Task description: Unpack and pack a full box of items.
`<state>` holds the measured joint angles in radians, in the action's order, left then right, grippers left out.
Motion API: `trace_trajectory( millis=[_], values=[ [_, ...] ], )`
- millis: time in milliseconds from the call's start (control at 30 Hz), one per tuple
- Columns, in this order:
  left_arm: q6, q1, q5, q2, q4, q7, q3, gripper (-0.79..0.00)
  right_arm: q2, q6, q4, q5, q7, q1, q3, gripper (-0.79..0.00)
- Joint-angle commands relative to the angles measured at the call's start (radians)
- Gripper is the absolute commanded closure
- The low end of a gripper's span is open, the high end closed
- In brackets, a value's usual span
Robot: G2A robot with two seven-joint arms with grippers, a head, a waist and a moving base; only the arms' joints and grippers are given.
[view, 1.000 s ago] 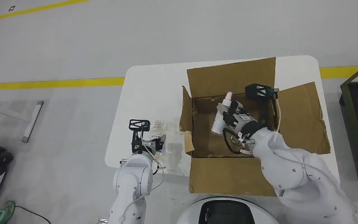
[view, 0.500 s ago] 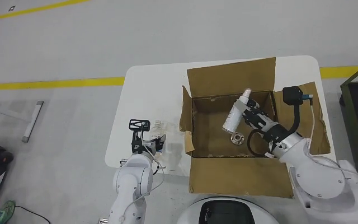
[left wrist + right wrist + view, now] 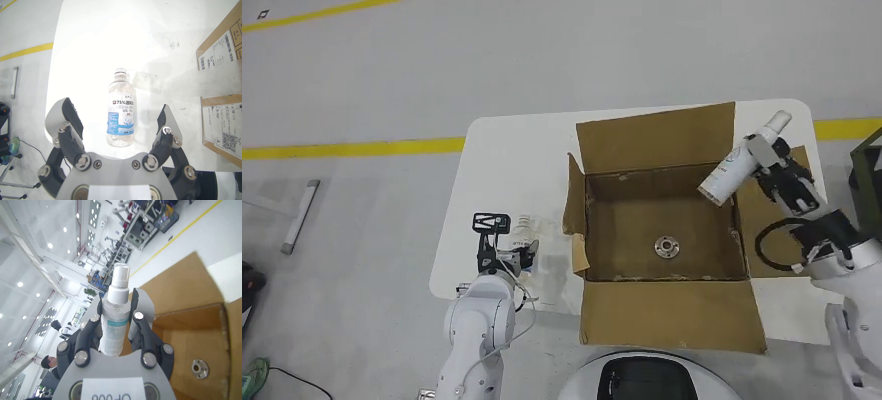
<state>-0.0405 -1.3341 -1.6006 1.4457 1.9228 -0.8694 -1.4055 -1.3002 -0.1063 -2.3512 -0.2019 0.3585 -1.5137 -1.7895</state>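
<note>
Spray bottle [image 3: 732,172] is hanging tilted at upper right, over the box [image 3: 657,140] rim, right jaws clamping its body. Left jaws are gaping above clear bottle [image 3: 121,113], left of frame. Risk: slick plastic sliding out mid-swing.

You're looking at a plain brown cardboard box [image 3: 667,140], a white bench [image 3: 512,160], a silver flange [image 3: 668,245], a clear spray bottle [image 3: 113,330] with white cap and pale blue label, and a clear screw-cap bottle [image 3: 121,113] labelled white and blue.

Grey floor [image 3: 392,80], yellow line [image 3: 352,150], white table [image 3: 517,165], ceiling lights [image 3: 50,245].
</note>
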Motion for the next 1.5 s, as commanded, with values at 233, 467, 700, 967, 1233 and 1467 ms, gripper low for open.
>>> trace_trajectory(
  millis=[233,467,700,967,1233,1467],
  values=[
    [0.0,0.0,0.0,0.0,0.0,0.0,0.0,-0.785,0.006,0.138,0.001,0.105,0.075,-0.193,-0.529,0.0],
    [0.0,0.0,0.0,0.0,0.0,0.0,0.0,-0.785,-0.004,0.095,0.032,-0.038,0.174,-0.39,-0.642,0.0],
    [0.0,0.0,0.0,0.0,0.0,0.0,0.0,-0.785,0.001,0.143,0.051,-0.266,0.252,-0.451,-0.493,0.0],
    [0.0,0.0,0.0,0.0,0.0,0.0,0.0,-0.785,0.017,0.217,0.116,-0.527,0.294,-0.413,-0.331,0.0],
    [0.0,0.0,0.0,0.0,0.0,0.0,0.0,-0.785,0.025,0.232,0.182,-0.636,0.305,-0.392,-0.26,0.0],
    [0.0,0.0,0.0,0.0,0.0,0.0,0.0,-0.785,0.031,0.223,0.227,-0.715,0.308,-0.364,-0.212,0.0]
  ],
)
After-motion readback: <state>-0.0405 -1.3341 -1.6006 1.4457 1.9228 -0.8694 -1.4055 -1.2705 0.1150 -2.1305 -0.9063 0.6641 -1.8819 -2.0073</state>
